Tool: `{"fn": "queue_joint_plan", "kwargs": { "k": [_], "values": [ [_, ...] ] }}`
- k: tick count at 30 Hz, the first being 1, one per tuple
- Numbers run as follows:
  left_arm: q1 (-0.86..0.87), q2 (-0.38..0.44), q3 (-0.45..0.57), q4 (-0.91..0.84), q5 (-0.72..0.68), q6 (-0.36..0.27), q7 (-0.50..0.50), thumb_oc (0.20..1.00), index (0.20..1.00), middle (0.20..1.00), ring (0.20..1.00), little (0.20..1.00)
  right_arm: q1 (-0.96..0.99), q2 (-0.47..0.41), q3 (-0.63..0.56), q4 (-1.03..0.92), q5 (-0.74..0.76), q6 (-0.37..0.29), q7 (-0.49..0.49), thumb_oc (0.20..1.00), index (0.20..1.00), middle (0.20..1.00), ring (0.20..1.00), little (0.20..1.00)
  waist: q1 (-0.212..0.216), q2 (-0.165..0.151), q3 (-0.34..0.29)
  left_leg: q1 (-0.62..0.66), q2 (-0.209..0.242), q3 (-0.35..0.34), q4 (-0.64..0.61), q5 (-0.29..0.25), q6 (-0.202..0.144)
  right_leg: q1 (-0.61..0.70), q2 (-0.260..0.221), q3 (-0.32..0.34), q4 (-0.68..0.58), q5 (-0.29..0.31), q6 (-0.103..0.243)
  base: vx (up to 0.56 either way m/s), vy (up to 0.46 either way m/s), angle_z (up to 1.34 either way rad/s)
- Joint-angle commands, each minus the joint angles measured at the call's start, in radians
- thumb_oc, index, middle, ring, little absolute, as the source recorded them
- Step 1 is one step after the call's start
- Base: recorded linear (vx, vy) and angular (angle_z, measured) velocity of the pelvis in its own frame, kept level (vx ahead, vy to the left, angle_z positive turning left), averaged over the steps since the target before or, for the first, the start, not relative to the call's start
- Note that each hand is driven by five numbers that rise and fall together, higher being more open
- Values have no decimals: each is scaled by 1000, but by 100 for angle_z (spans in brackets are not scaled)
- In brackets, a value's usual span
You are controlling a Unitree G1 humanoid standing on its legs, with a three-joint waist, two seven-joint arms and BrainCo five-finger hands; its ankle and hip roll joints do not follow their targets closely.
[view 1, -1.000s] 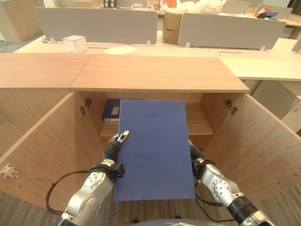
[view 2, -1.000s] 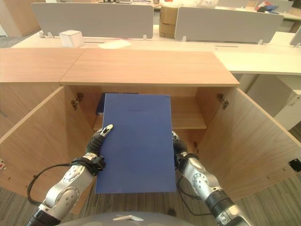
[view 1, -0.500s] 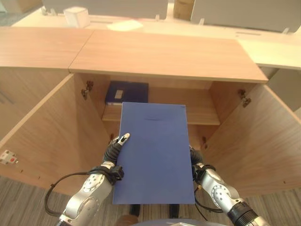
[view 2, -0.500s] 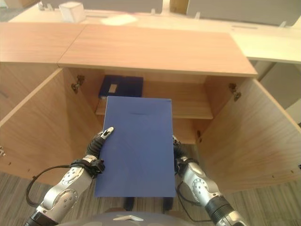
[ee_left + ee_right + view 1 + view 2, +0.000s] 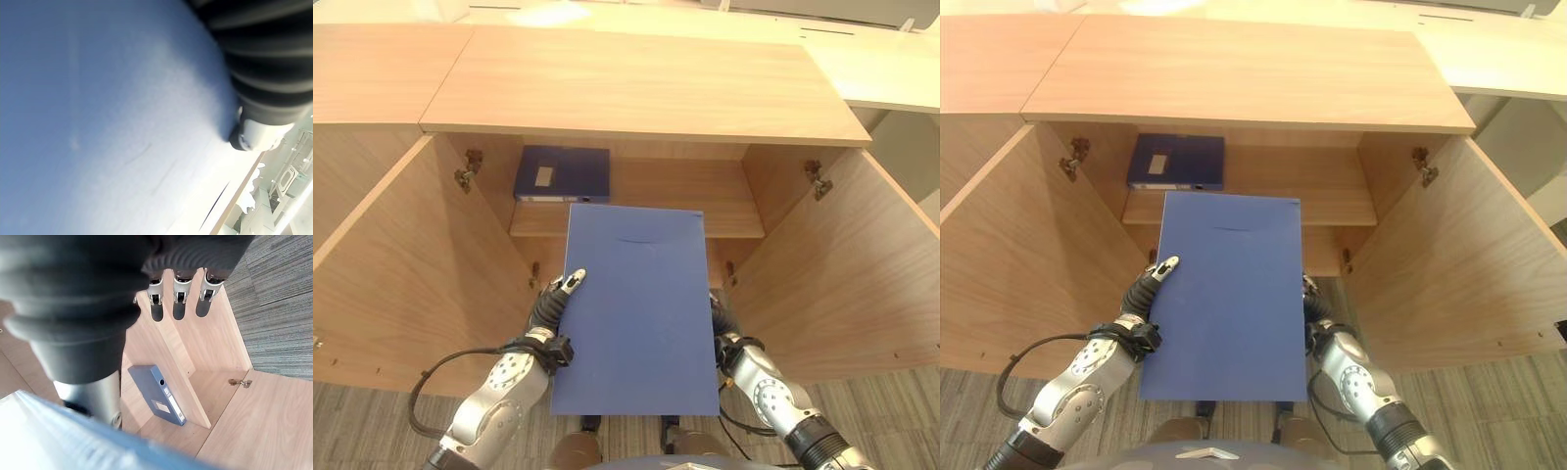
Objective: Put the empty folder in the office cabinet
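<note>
A plain blue folder (image 5: 636,308) lies flat between my two hands in front of the open wooden cabinet (image 5: 636,93). Its far edge reaches the front of the inner shelf (image 5: 720,211). My left hand (image 5: 546,311) holds the folder's left edge, with the thumb on top and the fingers hidden beneath. My right hand (image 5: 722,328) supports the right edge from the side and below. In the right wrist view its fingers (image 5: 178,298) stretch straight toward the cabinet, and the folder (image 5: 58,440) lies beside the thumb.
A dark blue binder (image 5: 562,173) lies flat on the left part of the shelf, and the shelf's right part is bare. Both cabinet doors stand wide open, the left door (image 5: 401,264) and the right door (image 5: 842,284). Grey carpet (image 5: 1489,382) lies below.
The camera has tilted down, so the desks behind have mostly dropped out of view and the binder on the shelf shows whole. The folder stays in the same hold.
</note>
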Motion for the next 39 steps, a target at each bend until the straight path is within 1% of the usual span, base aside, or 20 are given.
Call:
{"fn": "queue_joint_plan", "kwargs": {
  "k": [1, 2, 3, 4, 5, 8, 10, 11, 14, 15, 16, 19, 24, 25, 26, 27, 31, 32, 33, 39],
  "values": [
    [-99, -62, -55, -154, -56, -58, -37, 200, 200, 200, 200, 200, -93, 107, 38, -55, -21, -25, -13, 1000, 1000, 1000, 1000, 1000, 0, 3, -3, 19, -33, -35, -6, -140, 36, -2, -21, 71, 32, -50, 65, 0, 0, 0],
    [-99, -62, -55, -154, -56, -58, -37, 200, 200, 200, 200, 200, -93, 107, 38, -55, -21, -25, -13, 1000, 1000, 1000, 1000, 1000, 0, 3, -3, 19, -33, -35, -6, -140, 36, -2, -21, 71, 32, -50, 65, 0, 0, 0],
    [-95, -55, -52, -153, -56, -57, -37, 200, 200, 200, 200, 200, -103, 105, -7, -31, -29, -34, -43, 1000, 1000, 1000, 1000, 1000, 0, 2, -10, 21, -34, -32, -6, -143, 38, 4, -25, 70, 28, -48, 67, 0, 0, 0],
    [-95, -55, -52, -153, -56, -57, -37, 200, 200, 200, 200, 200, -103, 105, -7, -31, -29, -34, -43, 1000, 1000, 1000, 1000, 1000, 0, 2, -10, 21, -34, -32, -6, -143, 38, 4, -25, 70, 28, -48, 67, 38, -21, 1],
    [-79, -41, -45, -154, -56, -55, -39, 200, 200, 200, 200, 200, -166, 98, -113, 36, -42, -63, -110, 1000, 1000, 1000, 1000, 1000, 10, -1, -19, 25, -36, -35, -6, -148, 42, 12, -31, 65, 23, -45, 70, 30, -21, 0],
    [-46, -13, -28, -178, -58, -56, -52, 200, 200, 200, 200, 200, -267, 83, -242, 139, -57, -116, -197, 1000, 1000, 1000, 1000, 1000, 32, 1, -29, 28, -39, -42, -6, -153, 47, 21, -36, 59, 15, -41, 71, 39, -30, 3],
    [-28, 4, -17, -192, -62, -63, -64, 200, 200, 200, 200, 200, -335, 56, -309, 211, -100, -152, -249, 1000, 1000, 1000, 1000, 1000, 51, 2, -30, 28, -40, -49, -6, -154, 50, 27, -38, 54, 11, -40, 72, 9, -15, 2],
    [-26, 13, -18, -198, -58, -74, -69, 200, 200, 200, 200, 200, -397, 29, -358, 299, -118, -181, -298, 1000, 1000, 1000, 1000, 1000, 67, 0, -32, 29, -42, -56, -6, -156, 53, 33, -38, 49, 8, -40, 72, 0, 0, 0],
    [-28, 13, -19, -198, -58, -74, -68, 200, 200, 200, 200, 200, -402, 28, -360, 304, -117, -183, -296, 1000, 1000, 1000, 1000, 1000, 68, 1, -30, 29, -42, -56, -6, -156, 53, 33, -38, 48, 8, -40, 72, 2, -7, 9],
    [-38, 20, -15, -202, -36, -90, -68, 200, 200, 200, 200, 200, -446, 3, -386, 353, -146, -205, -336, 1000, 1000, 1000, 1000, 1000, 79, -1, -30, 28, -45, -59, -6, -157, 55, 35, -39, 45, 8, -40, 71, -4, -19, 10],
    [-53, 28, -5, -207, 20, -118, -64, 200, 200, 200, 200, 200, -473, -15, -408, 387, -157, -230, -357, 1000, 1000, 1000, 1000, 1000, 92, -3, -28, 28, -47, -63, -6, -157, 56, 38, -39, 42, 6, -41, 70, -1, -23, 14],
    [-77, 28, 13, -206, 85, -154, -45, 200, 200, 200, 200, 200, -485, -16, -417, 404, -135, -250, -353, 1000, 1000, 1000, 1000, 1000, 103, -10, -25, 29, -47, -66, -6, -157, 56, 40, -40, 36, 5, -40, 69, -2, -23, 17],
    [-102, 32, 50, -206, 185, -187, -16, 200, 200, 200, 200, 200, -470, 3, -393, 380, -124, -255, -333, 1000, 1000, 1000, 1000, 1000, 107, -20, -20, 30, -45, -62, -6, -158, 53, 42, -42, 29, 7, -40, 67, -5, -11, 2],
    [-102, 32, 51, -206, 185, -187, -16, 200, 200, 200, 200, 200, -470, 3, -393, 380, -124, -255, -333, 1000, 1000, 1000, 1000, 1000, 107, -21, -20, 30, -45, -62, -6, -158, 53, 43, -42, 29, 7, -40, 67, 0, 0, 0],
    [-105, 44, 81, -212, 251, -200, -2, 200, 200, 200, 200, 200, -451, 16, -388, 372, -97, -251, -318, 1000, 1000, 1000, 1000, 1000, 109, -25, -21, 33, -44, -59, -6, -160, 51, 43, -42, 23, 5, -40, 67, 0, 0, 0],
    [-104, 44, 81, -212, 252, -200, -2, 200, 200, 200, 200, 200, -451, 17, -388, 372, -96, -251, -318, 1000, 1000, 1000, 1000, 1000, 108, -25, -21, 33, -44, -59, -6, -160, 51, 43, -43, 23, 5, -40, 67, 0, 0, 0],
    [-106, 73, 130, -217, 342, -212, 12, 200, 200, 200, 200, 200, -420, 33, -374, 343, -52, -239, -284, 1000, 1000, 1000, 1000, 1000, 107, -33, -24, 34, -42, -55, -6, -161, 48, 45, -44, 20, 3, -42, 65, 0, 0, 0],
    [-101, 83, 154, -216, 371, -216, 17, 200, 200, 200, 200, 200, -403, 37, -362, 313, -42, -230, -267, 1000, 1000, 1000, 1000, 1000, 105, -37, -25, 36, -40, -52, -6, -162, 47, 46, -43, 20, 4, -42, 64, 0, 0, 0],
    [-100, 83, 154, -216, 371, -216, 17, 200, 200, 200, 200, 200, -402, 38, -362, 311, -42, -230, -268, 1000, 1000, 1000, 1000, 1000, 105, -37, -26, 36, -40, -52, -6, -162, 46, 46, -43, 20, 4, -42, 64, 0, 0, 0],
    [-79, 106, 225, -216, 434, -215, 17, 200, 200, 200, 200, 200, -320, 28, -351, 165, -3, -210, -194, 1000, 1000, 1000, 1000, 1000, 89, -46, -31, 42, -34, -40, -6, -164, 43, 47, -43, 22, 3, -41, 64, 0, 0, 0]
  ]
}}
